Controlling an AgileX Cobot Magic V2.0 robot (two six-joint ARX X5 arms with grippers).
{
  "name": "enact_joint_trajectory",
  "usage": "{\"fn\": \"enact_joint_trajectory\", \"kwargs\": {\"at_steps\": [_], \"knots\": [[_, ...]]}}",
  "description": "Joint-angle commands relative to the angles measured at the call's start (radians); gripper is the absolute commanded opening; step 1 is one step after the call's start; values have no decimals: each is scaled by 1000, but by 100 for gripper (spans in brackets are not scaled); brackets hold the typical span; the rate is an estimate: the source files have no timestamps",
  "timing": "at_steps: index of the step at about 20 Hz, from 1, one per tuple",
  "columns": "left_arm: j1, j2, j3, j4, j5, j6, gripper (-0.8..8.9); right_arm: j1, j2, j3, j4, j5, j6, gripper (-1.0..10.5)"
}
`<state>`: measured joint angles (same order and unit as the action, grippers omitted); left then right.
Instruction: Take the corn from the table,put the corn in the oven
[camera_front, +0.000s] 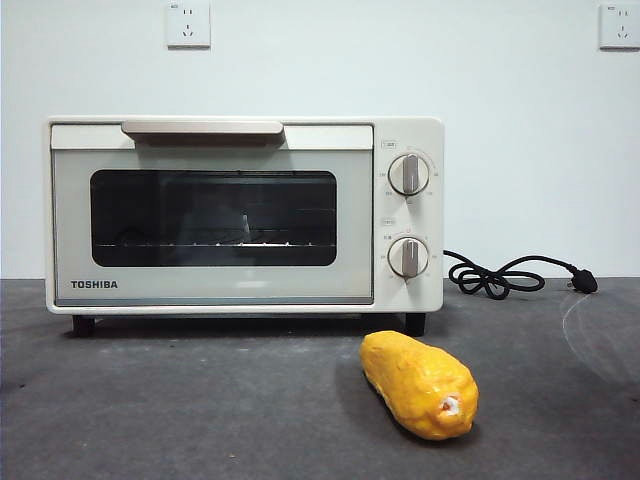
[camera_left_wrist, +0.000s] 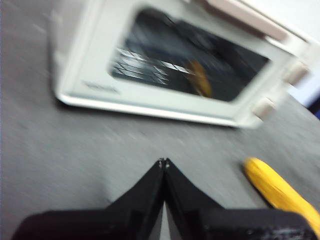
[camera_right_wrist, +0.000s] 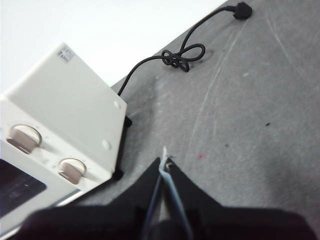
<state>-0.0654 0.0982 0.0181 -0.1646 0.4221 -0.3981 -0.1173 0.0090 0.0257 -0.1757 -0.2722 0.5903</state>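
Note:
The yellow-orange corn (camera_front: 420, 384) lies on the dark grey table (camera_front: 200, 410) in front of the oven's right end, its pale stub end pointing forward. The cream Toshiba oven (camera_front: 245, 215) stands behind it with its door closed. In the left wrist view my left gripper (camera_left_wrist: 163, 162) is shut and empty, hovering above the table before the oven (camera_left_wrist: 170, 65), with the corn (camera_left_wrist: 280, 190) off to one side. My right gripper (camera_right_wrist: 165, 162) is shut and empty too, above bare table beside the oven's knob end (camera_right_wrist: 60, 135). Neither arm shows in the front view.
The oven's black power cord (camera_front: 505, 277) lies coiled on the table to the right of the oven, its plug (camera_front: 585, 282) further right. Two wall sockets (camera_front: 188, 24) sit high on the white wall behind.

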Motion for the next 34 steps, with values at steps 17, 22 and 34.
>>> {"fn": "enact_joint_trajectory", "kwargs": {"at_steps": [17, 22, 34], "knots": [[-6, 509, 469, -60, 292, 61, -5, 0, 93, 158, 0, -377, -128, -5], [-55, 632, 651, -214, 300, 167, -5, 0, 326, 415, -68, -497, -259, -5], [-136, 688, 690, -238, 299, 190, -5, 232, 809, 924, -334, -558, -408, 3]]}}
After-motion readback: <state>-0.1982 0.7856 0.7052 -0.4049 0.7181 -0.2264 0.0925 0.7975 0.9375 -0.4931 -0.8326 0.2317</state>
